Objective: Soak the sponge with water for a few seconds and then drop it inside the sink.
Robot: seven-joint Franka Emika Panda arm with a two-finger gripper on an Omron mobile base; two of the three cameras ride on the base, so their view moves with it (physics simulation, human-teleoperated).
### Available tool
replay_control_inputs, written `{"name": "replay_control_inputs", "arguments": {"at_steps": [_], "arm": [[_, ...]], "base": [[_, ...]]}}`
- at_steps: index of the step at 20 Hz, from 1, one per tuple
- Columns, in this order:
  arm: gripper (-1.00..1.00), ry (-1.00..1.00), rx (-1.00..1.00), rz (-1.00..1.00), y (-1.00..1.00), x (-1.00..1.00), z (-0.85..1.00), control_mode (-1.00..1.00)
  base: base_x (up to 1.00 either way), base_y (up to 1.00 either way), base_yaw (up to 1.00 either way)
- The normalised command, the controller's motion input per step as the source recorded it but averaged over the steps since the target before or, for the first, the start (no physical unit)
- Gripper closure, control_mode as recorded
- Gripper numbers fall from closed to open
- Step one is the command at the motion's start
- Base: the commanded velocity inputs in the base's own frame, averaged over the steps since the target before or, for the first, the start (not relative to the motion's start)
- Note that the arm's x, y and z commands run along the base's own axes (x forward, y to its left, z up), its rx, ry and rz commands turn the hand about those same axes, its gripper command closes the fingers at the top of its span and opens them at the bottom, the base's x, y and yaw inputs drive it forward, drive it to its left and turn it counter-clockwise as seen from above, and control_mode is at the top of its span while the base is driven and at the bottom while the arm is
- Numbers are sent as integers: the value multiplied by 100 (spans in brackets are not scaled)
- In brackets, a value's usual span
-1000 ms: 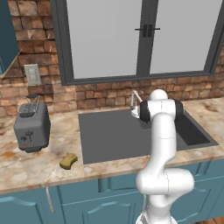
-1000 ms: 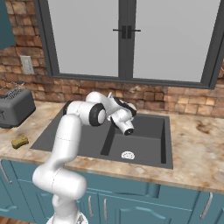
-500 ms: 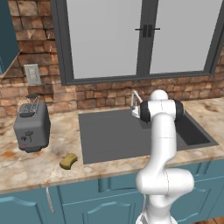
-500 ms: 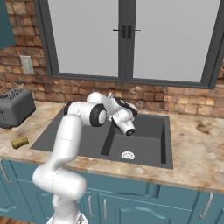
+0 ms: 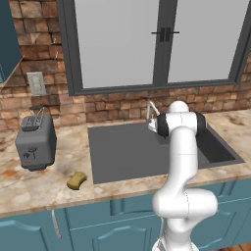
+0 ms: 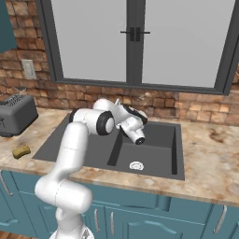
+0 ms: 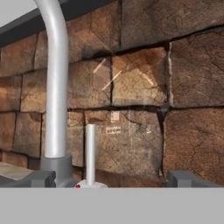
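At faucet (image 7: 56,87), jaws wide, empty.

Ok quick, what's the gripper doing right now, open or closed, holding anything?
Gripper: open and empty, its fingertips spread wide either side of the faucet handle.

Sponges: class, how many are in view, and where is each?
1. The sponge lies on the counter left of the sink, in front of the toaster. Others may be hidden behind the arm.
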Motion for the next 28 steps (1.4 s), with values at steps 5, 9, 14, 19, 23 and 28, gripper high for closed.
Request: {"name": "replay_control_inputs", "arguments": {"at_steps": [5, 9, 14, 19, 23, 28], "arm": [[-100, 0, 0, 0, -35, 10, 0, -100], [-100, 1, 0, 0, -25, 34, 0, -100], [-100, 2, 0, 0, -21, 55, 0, -100], [-100, 1, 0, 0, -5, 46, 0, -100], [-100, 0, 0, 0, 0, 45, 0, -100], [-100, 0, 0, -1, -5, 56, 0, -100]], "base": [[0, 0, 0], [0, 0, 0], [0, 0, 0], [0, 0, 0], [0, 0, 0], [0, 0, 0]]}}
